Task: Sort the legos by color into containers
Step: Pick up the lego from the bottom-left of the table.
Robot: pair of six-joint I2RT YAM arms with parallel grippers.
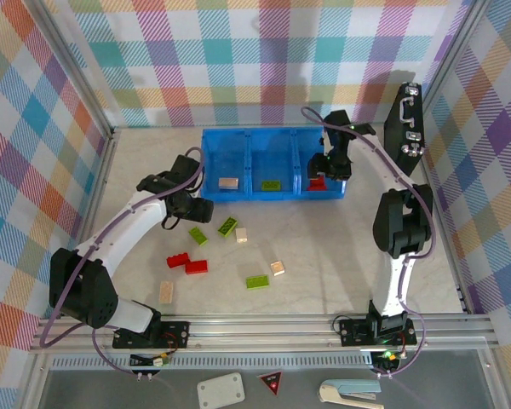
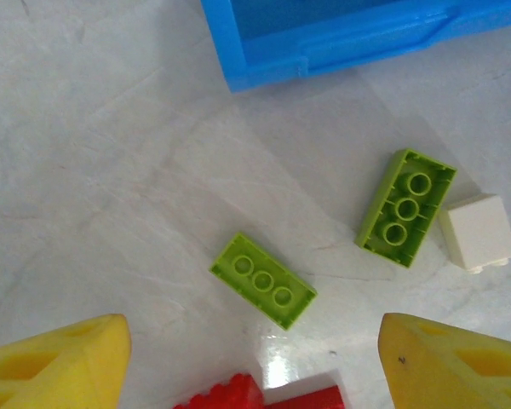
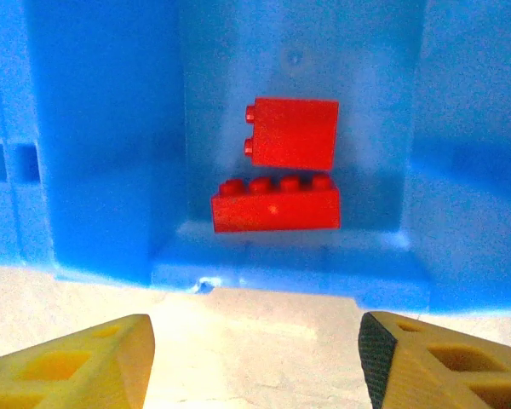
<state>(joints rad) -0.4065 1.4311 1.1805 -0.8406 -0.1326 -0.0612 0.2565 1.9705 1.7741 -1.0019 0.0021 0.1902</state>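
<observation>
The blue tray point(image 1: 238, 141) stands at the back of the table. Its left compartment holds a tan lego point(image 1: 228, 182), the middle a green one point(image 1: 271, 185), the right two red ones point(image 3: 294, 134) point(image 3: 276, 204). My right gripper point(image 1: 330, 166) hangs open and empty over the right compartment's near wall point(image 3: 289, 264). My left gripper point(image 1: 192, 209) is open and empty above loose legos: a green brick point(image 2: 263, 280) between its fingers, another green one point(image 2: 405, 208), a pale one point(image 2: 478, 233) and red ones point(image 2: 264, 396). More loose legos lie nearer: green point(image 1: 257, 281), tan point(image 1: 278, 267) point(image 1: 166, 292).
A black case with metal latches point(image 1: 409, 119) leans against the right wall. Checked walls enclose the table on three sides. A metal rail point(image 1: 264, 324) runs along the near edge, with a white plate point(image 1: 220, 390) and a grey tool point(image 1: 351, 394) below it.
</observation>
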